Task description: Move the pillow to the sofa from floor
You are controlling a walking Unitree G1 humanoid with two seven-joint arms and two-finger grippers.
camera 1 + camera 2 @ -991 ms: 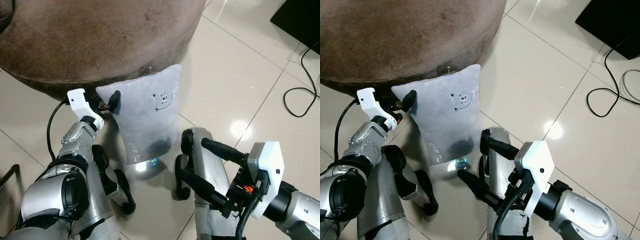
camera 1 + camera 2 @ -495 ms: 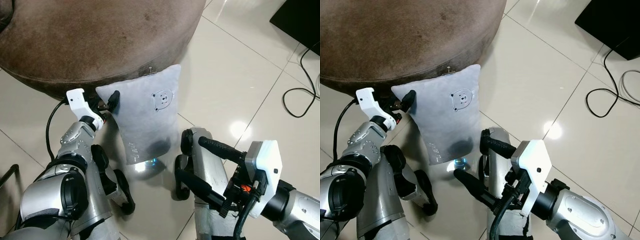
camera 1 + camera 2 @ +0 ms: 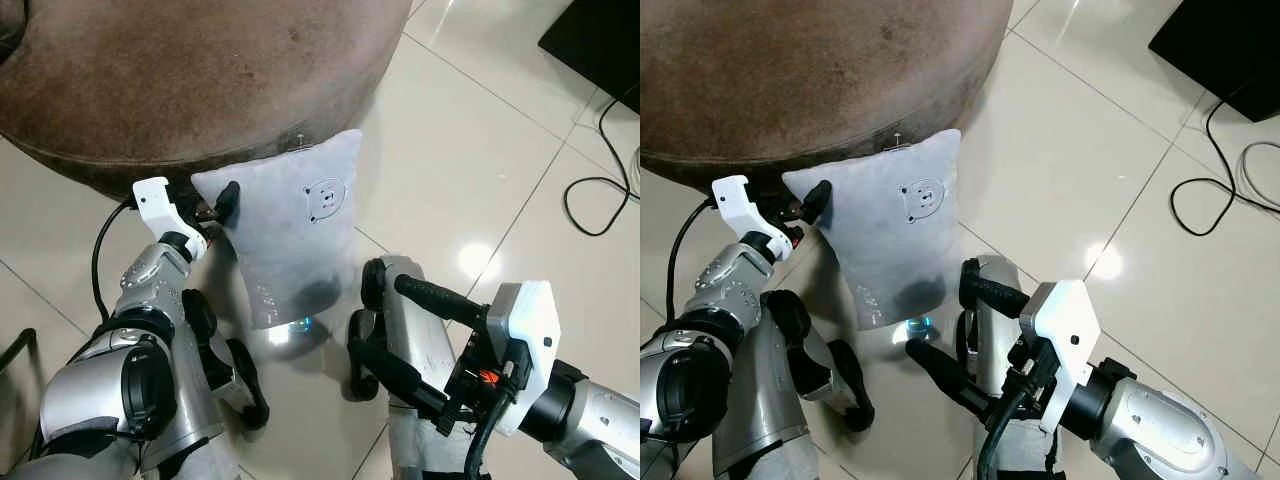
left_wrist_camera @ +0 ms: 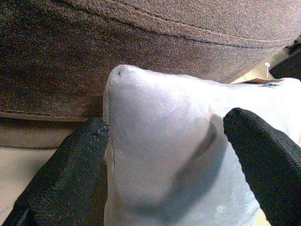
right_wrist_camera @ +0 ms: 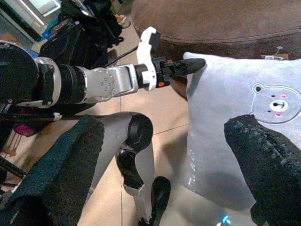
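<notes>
grey pillow (image 3: 295,235) stands on its lower edge on the tile floor (image 3: 470,160), upper edge leaning against the side of the brown sofa (image 3: 190,80). bear face print (image 3: 324,199) near its upper right corner, small tag sticking up at the top edge. a small blue-green glint sits on the tile at the pillow's bottom edge, can't tell what it is.

left gripper (image 3: 218,205) is at the pillow's upper left corner, right at the sofa base. jaws are open around that corner: in the left wrist view one black finger sits on each side of the pillow (image 4: 160,155) corner, with a finger's shadow on the front face. sofa (image 4: 141,42) fills the background there.

right gripper (image 3: 395,325) is low, in front of the robot's legs, just right of the pillow's lower right part and apart from it. jaws are spread wide, nothing between them. right wrist view looks across at the pillow (image 5: 240,122) and the left gripper (image 5: 186,67) open around the corner, tips of the right fingers (image 5: 263,155) framing the shot.

black cable (image 3: 600,180) loops on the floor well to the right, next to a dark flat object (image 3: 600,40) at the upper right edge. another black cable (image 3: 100,265) runs along the left arm.
</notes>
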